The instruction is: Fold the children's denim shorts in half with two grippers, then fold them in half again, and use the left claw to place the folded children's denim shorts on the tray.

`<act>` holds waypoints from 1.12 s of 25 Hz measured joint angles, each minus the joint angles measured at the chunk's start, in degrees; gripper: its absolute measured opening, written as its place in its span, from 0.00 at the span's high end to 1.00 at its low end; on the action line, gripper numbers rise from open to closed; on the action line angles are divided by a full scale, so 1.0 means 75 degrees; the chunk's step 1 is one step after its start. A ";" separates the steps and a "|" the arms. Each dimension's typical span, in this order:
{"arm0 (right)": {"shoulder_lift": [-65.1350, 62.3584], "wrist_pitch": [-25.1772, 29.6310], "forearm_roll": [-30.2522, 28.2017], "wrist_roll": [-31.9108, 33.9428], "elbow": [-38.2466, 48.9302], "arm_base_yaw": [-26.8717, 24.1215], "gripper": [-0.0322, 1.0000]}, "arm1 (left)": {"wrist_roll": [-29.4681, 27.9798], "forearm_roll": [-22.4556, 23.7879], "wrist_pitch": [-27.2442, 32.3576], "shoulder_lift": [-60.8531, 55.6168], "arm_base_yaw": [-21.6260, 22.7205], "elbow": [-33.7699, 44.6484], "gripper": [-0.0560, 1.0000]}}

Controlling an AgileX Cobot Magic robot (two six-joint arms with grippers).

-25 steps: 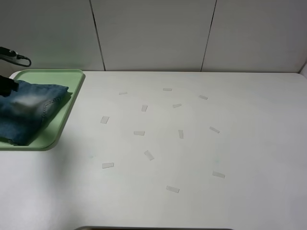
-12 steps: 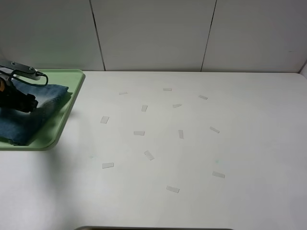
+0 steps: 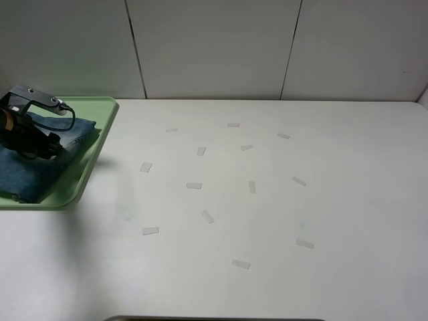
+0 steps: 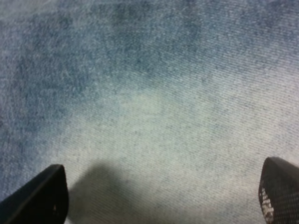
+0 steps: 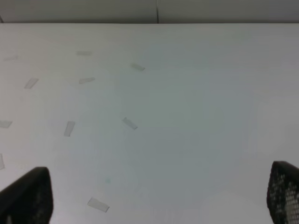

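The children's denim shorts [image 3: 40, 164] lie folded into a compact blue bundle on the tray [image 3: 90, 164], a flat pale green plastic rectangle with rounded corners and a low raised rim, which sits at the far left of the white table [image 3: 267, 214] and is cut off by the edge of the high view. The denim is soft and washed, darker blue toward its near end and paler under the arm; in the left wrist view the shorts [image 4: 149, 93] fill almost the whole picture, the diagonal twill weave plain to see, with a faded whitish patch in the middle. The left claw [image 3: 41, 142] hangs just over the bundle, black and cabled, with a pale grey top plate; its two dark fingertips [image 4: 39, 193] sit at opposite corners of the wrist picture, spread wide with nothing between them, and whether they touch the cloth cannot be made out. The left gripper [image 4: 159, 196] casts a soft shadow on the fabric. The right gripper [image 5: 159, 196] does not appear in the high view; its wrist picture shows its textured black fingers [image 5: 25, 196] far apart over bare table, holding nothing. The tabletop is smooth and matte, dotted with small pale tape strips [image 3: 207, 217] scattered at odd angles, and behind it stands a plain panelled wall [image 3: 214, 47] with dark seams.
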 joint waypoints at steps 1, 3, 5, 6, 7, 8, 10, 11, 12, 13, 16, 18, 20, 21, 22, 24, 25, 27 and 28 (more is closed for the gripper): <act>0.0000 0.0000 0.0000 0.0000 0.0000 0.0000 0.30 | 0.0037 0.0000 -0.0018 0.0000 0.0000 0.0000 0.18; 0.0000 0.0000 0.0000 0.0000 0.0000 0.0000 0.30 | 0.0100 0.0000 -0.0035 0.0046 0.0000 0.0000 0.18; 0.0000 0.0000 0.0000 0.0000 0.0000 0.0000 0.30 | 0.0107 -0.0007 -0.0163 0.0314 0.0000 -0.0008 0.18; 0.0000 0.0000 0.0000 0.0000 0.0000 0.0000 0.30 | 0.0107 -0.0007 -0.0180 0.0371 0.0000 -0.0015 0.18; 0.0000 0.0000 0.0000 0.0000 0.0000 0.0000 0.30 | 0.0107 -0.0007 -0.0180 0.0371 0.0000 -0.0015 0.18; 0.0000 0.0000 0.0000 0.0000 0.0000 0.0000 0.30 | 0.0099 -0.0024 -0.0241 0.0458 0.0000 -0.0031 0.18; 0.0000 0.0000 0.0000 0.0000 0.0000 0.0000 0.30 | 0.0033 -0.0024 -0.0291 0.0525 0.0007 -0.0044 0.18; 0.0000 0.0000 0.0000 0.0000 0.0000 0.0000 0.30 | -0.0049 -0.0031 -0.0306 0.0540 0.0007 -0.0070 0.18; 0.0000 0.0000 0.0000 0.0000 0.0000 0.0000 0.30 | -0.0122 -0.0031 -0.0317 0.0552 0.0013 -0.0098 0.18; 0.0000 0.0000 0.0000 0.0000 0.0000 0.0000 0.30 | -0.0240 -0.0031 -0.0324 0.0569 0.0013 -0.0131 0.18; 0.0000 0.0000 0.0001 0.0000 0.0000 0.0000 0.30 | -0.0624 -0.0169 -0.0355 0.0635 0.0013 -0.0278 0.18; 0.0000 0.0000 0.0008 0.0000 0.0000 0.0000 0.30 | -0.0813 -0.0302 -0.0391 0.0683 0.0013 -0.0388 0.18; 0.0000 0.0000 0.0008 0.0000 0.0000 0.0000 0.30 | -0.0911 -0.0369 -0.0489 0.0739 0.0013 -0.0480 0.18; 0.0000 0.0000 0.0008 0.0000 0.0000 0.0000 0.30 | -0.0945 -0.0388 -0.0509 0.0767 0.0013 -0.0516 0.18; 0.0000 0.0000 0.0008 0.0000 0.0000 0.0000 0.30 | -0.0982 -0.0395 -0.0544 0.0801 0.0013 -0.0567 0.18; 0.0000 0.0000 0.0008 0.0000 0.0000 0.0000 0.30 | -0.1093 -0.0405 -0.0579 0.0815 0.0013 -0.0637 0.18; 0.0000 0.0000 0.0008 0.0000 0.0000 0.0000 0.30 | -0.1120 -0.0405 -0.0607 0.0826 0.0006 -0.0666 0.18; 0.0000 0.0000 0.0009 0.0000 0.0000 0.0000 0.30 | -0.1143 -0.0405 -0.0690 0.0862 -0.0001 -0.0736 0.18; 0.0000 0.0000 0.0009 0.0000 0.0000 0.0000 0.30 | -0.1156 -0.0405 -0.0720 0.0893 -0.0001 -0.0780 0.18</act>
